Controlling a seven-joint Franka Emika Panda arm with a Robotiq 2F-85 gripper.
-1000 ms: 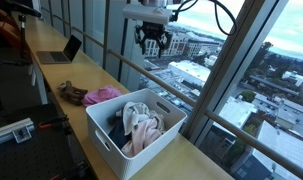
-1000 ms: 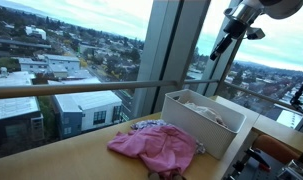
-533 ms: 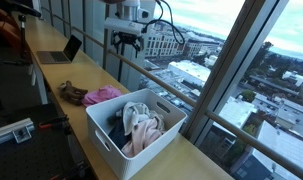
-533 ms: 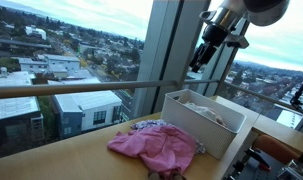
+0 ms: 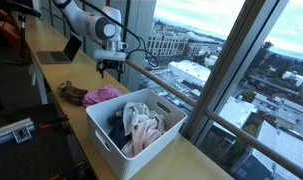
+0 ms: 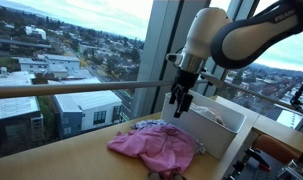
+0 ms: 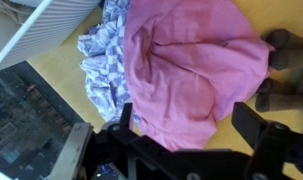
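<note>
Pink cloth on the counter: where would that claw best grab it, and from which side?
Probably one of the raised folds near the middle of the pink cloth, coming straight down from above. It lies in a soft crumpled heap on the counter, so no edge stands up to pinch sideways. The open gripper hangs over it, and the white bin crowds one side.

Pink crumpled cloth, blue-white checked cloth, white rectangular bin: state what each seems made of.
Pink crumpled cloth: soft matte fabric, perhaps cotton; it drapes in folds. Blue-white checked cloth: thin, woven-looking textile, rumpled. White rectangular bin: probably rigid plastic; finely ribbed walls, rounded rim.
</note>
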